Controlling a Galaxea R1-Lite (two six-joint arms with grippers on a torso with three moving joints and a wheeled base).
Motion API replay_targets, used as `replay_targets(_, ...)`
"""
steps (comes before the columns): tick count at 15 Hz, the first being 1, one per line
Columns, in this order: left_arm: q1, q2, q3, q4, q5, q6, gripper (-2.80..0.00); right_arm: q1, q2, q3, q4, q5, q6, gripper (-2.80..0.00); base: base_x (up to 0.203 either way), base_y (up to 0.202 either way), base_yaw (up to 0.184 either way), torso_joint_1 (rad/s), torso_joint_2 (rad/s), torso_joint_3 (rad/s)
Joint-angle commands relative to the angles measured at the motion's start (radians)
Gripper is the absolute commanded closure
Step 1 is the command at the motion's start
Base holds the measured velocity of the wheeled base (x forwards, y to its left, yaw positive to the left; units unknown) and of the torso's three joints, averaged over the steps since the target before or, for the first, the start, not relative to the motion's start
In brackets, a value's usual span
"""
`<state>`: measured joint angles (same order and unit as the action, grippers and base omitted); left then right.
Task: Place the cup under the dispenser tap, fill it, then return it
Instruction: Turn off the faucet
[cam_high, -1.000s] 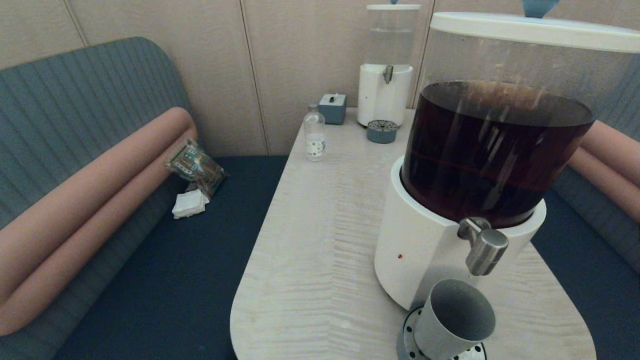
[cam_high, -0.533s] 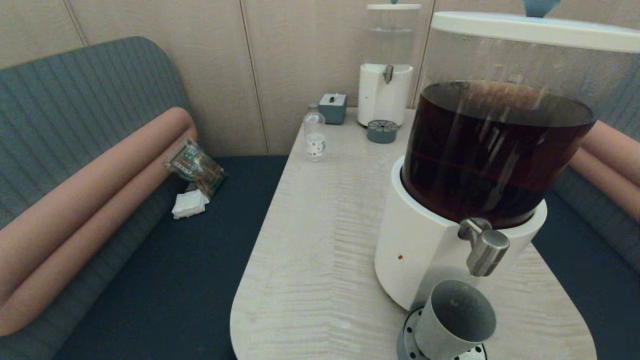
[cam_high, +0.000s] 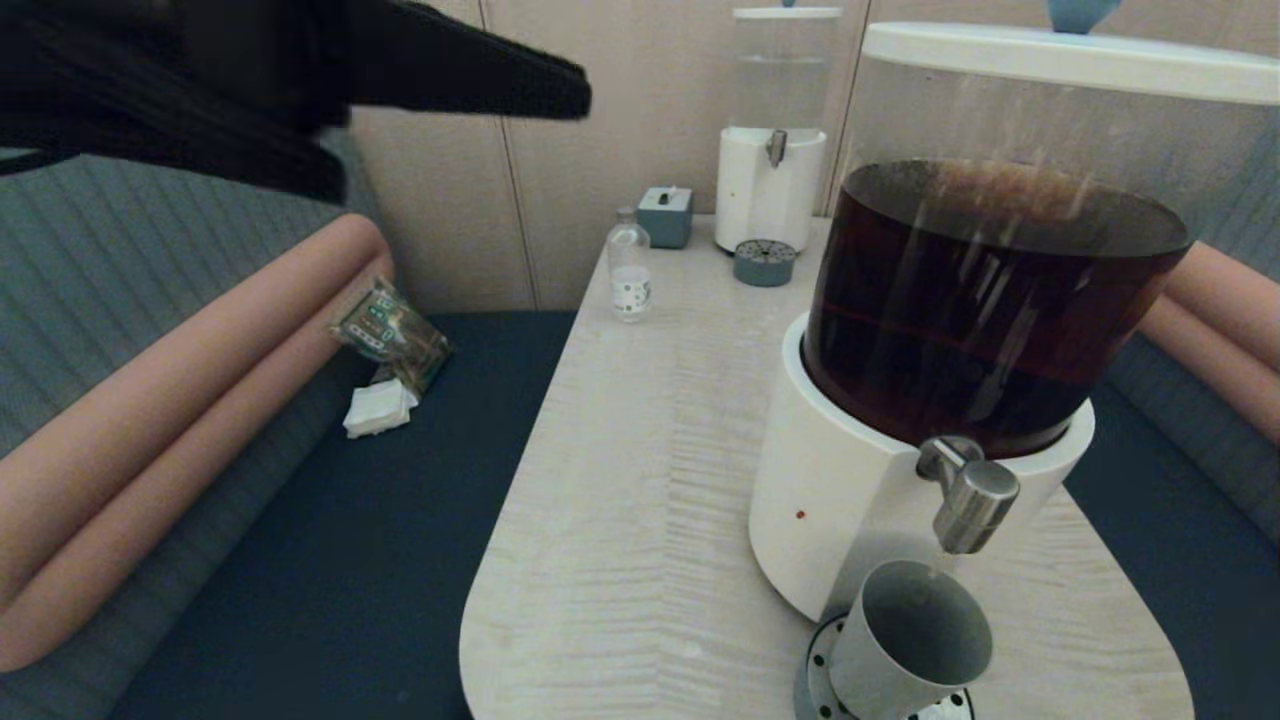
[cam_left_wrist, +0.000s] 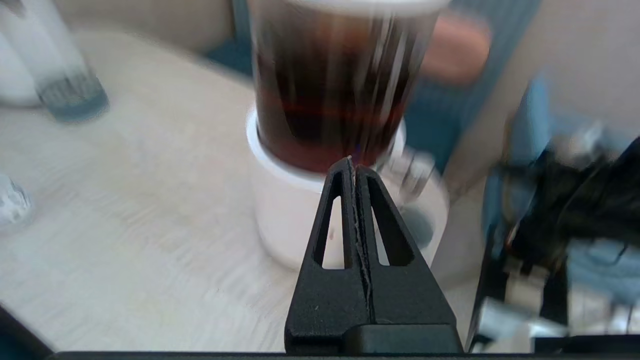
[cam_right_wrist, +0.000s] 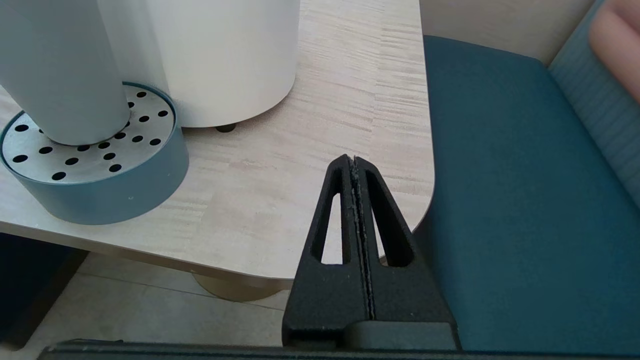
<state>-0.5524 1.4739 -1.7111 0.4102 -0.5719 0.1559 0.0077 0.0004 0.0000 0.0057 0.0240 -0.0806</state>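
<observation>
The grey cup (cam_high: 905, 640) stands on a perforated drip tray (cam_high: 822, 672) just below the brushed-steel dispenser tap (cam_high: 968, 495) of the large dispenser (cam_high: 990, 300) holding dark brown liquid. My left gripper (cam_high: 575, 100) is raised high at the upper left, far from the cup, and is shut on nothing (cam_left_wrist: 352, 162). Its view is blurred and shows the dispenser with the cup (cam_left_wrist: 419, 229) beside it. My right gripper (cam_right_wrist: 353, 159) is shut and empty, low by the table's near right corner, apart from the cup (cam_right_wrist: 60, 70) and tray (cam_right_wrist: 100, 165).
At the far end of the pale wood table (cam_high: 640, 480) stand a smaller clear-liquid dispenser (cam_high: 770, 190), its drip tray (cam_high: 765, 263), a grey box (cam_high: 666, 216) and a small clear bottle (cam_high: 630, 268). A packet (cam_high: 392, 333) and napkin (cam_high: 380, 408) lie on the left bench.
My left arm has swung up into the head view at the upper left, where it did not show before. The cup, tap and table things have not moved.
</observation>
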Motion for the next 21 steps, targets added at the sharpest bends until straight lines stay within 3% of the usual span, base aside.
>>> replay_targets(1, -0.057, 0.107, -0.06, 0.121, 0.061, 0.175, 0.0, 0.0, -0.008, 0.009, 0.0, 0.001, -0.001, 0.0, 0.0, 0.0, 0.0, 0.0, 0.0, 0.0)
replay_targets(3, -0.081, 0.166, -0.082, 0.206, 0.124, 0.374, 0.0, 0.0, -0.008, 0.009, 0.0, 0.001, -0.001, 0.0, 0.0, 0.0, 0.0, 0.0, 0.0, 0.0)
replay_targets(4, -0.102, 0.186, -0.08, 0.232, 0.155, 0.408, 0.0, 0.0, -0.008, 0.009, 0.0, 0.001, -0.001, 0.0, 0.0, 0.0, 0.0, 0.0, 0.0, 0.0)
replay_targets(7, -0.132, 0.23, -0.088, 0.235, 0.155, 0.512, 0.0, 0.0, -0.008, 0.009, 0.0, 0.001, -0.001, 0.0, 0.0, 0.0, 0.0, 0.0, 0.0, 0.0)
replay_targets(14, -0.235, 0.264, -0.071, 0.226, 0.168, 0.535, 0.0, 0.0, -0.008, 0.009, 0.0, 0.001, -0.001, 0.0, 0.0, 0.0, 0.0, 0.0, 0.0, 0.0)
replay_targets(21, -0.325, 0.367, -0.092, 0.157, 0.231, 0.548, 0.0, 0.001, -0.008, 0.009, 0.0, 0.001, -0.001, 0.0, 0.0, 0.0, 0.0, 0.0, 0.0, 0.0)
